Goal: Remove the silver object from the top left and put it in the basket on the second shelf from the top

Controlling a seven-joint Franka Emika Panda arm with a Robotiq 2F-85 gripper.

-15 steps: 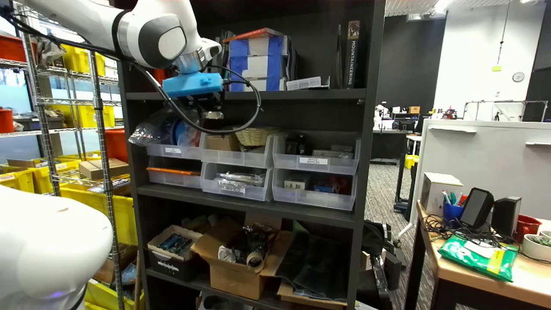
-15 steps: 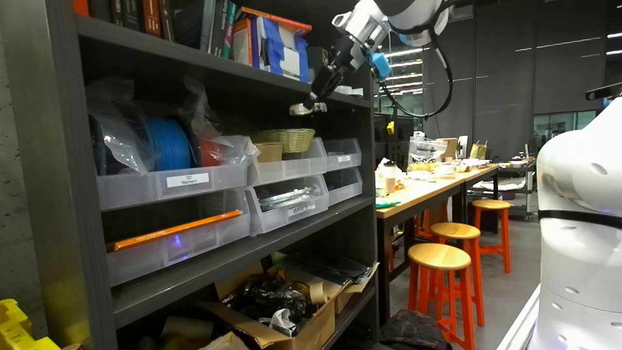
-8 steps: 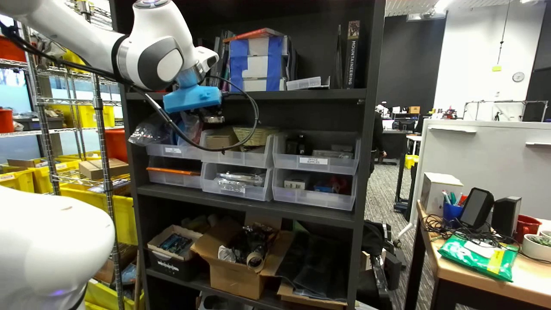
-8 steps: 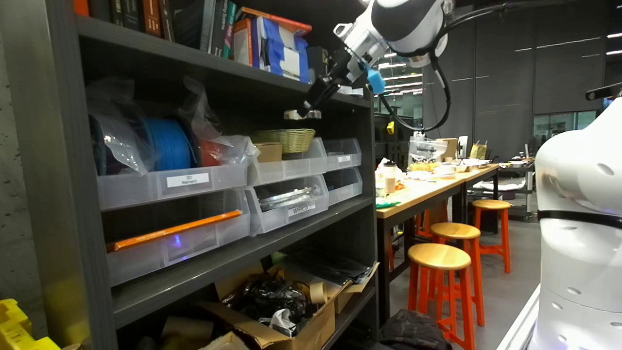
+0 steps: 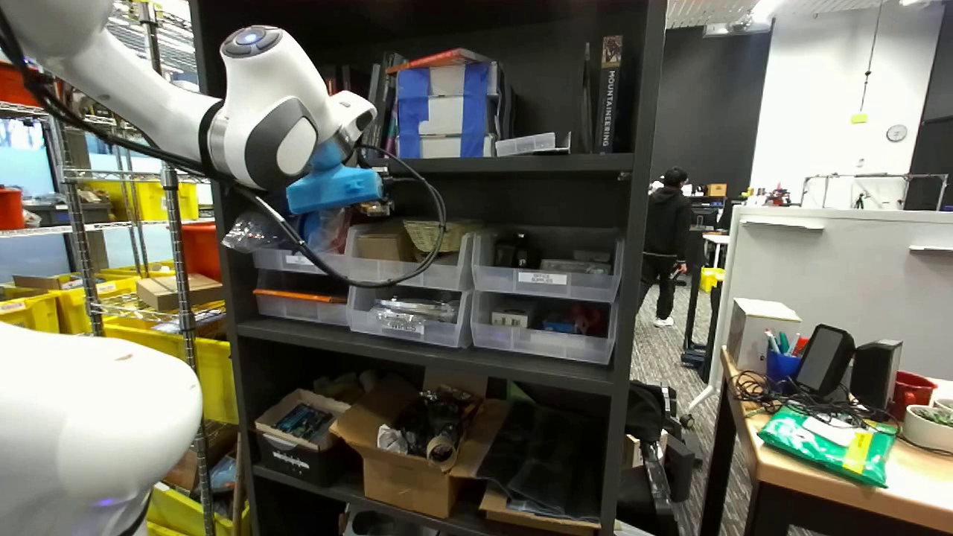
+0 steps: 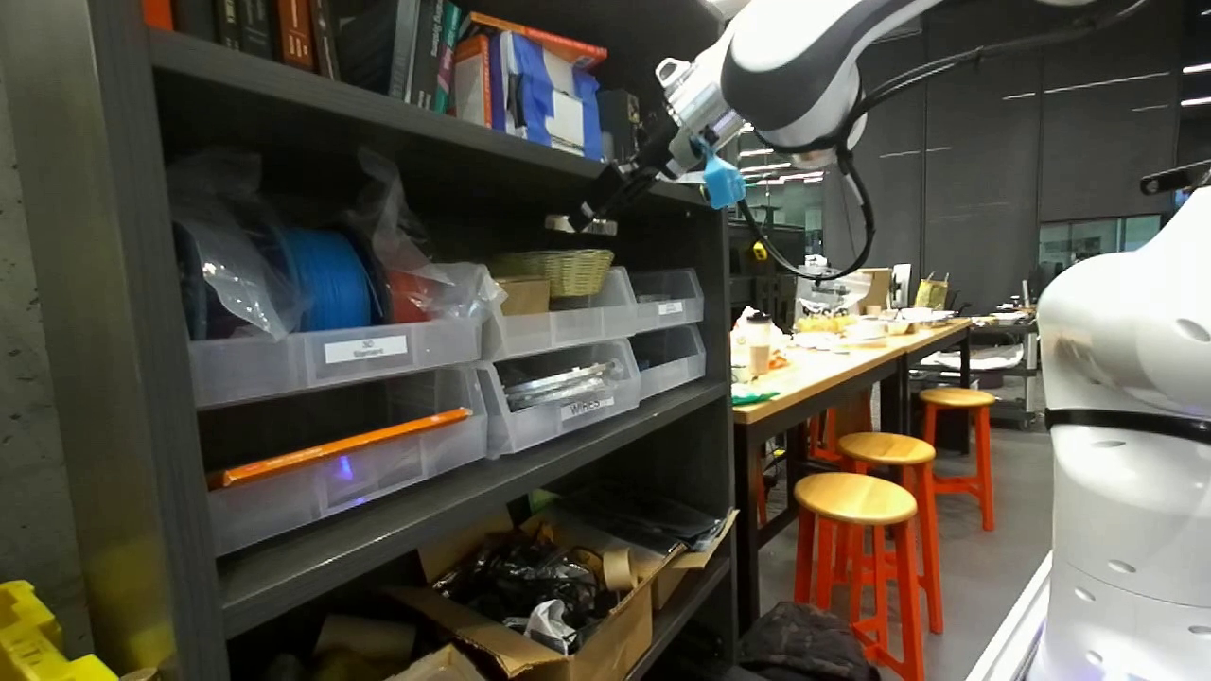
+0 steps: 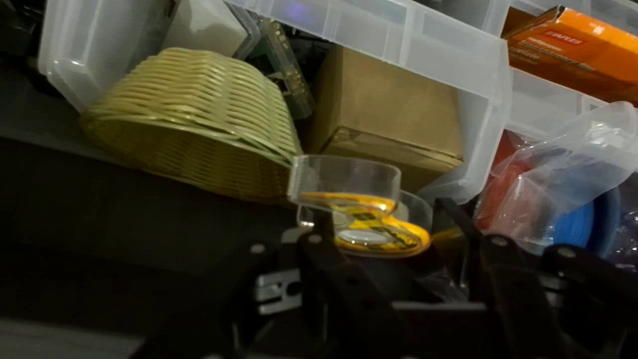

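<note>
A: Right up close in the wrist view, the gripper [image 7: 384,217] has a clear plastic piece [image 7: 369,212] pinched between its black fingers [image 7: 458,219], yellow label [image 7: 406,239] and all!

B: That's the task's thing, and what a spot it's in! Up in mid-air, looking silvery in an exterior view, higher than the wicker basket [image 6: 574,274] and apart from it.

A: Straight over the basket, though, or off to one side?

B: From these angles, I can't tell.

A: Look at that basket: mouth upward, set in the upper middle bin [image 6: 596,326], its rim above the bin's front edge, and a brown cardboard box [image 7: 394,109] just beside it!

B: Same shelf [image 6: 454,497], the one under the books [image 6: 402,47]. Next along, a bagged blue spool [image 6: 326,284] bulges out of the neighbouring bin [image 6: 255,374], and in the lower bin [image 6: 407,463] beneath it there's an orange box [image 7: 578,55], STAPLES printed on the side.

A: Down another level, an open carton [image 5: 409,480] piled with dark clutter [image 5: 439,409], too jumbled to pick apart!

B: Now out into the room: a long wooden table [image 6: 804,383], stools [image 6: 856,499] with orange legs near it, their seats round and pale.

A: And farther off, in an exterior view, a person [image 5: 665,223] dressed in black, seen from behind, past the shelving [image 5: 640,186]!
</note>
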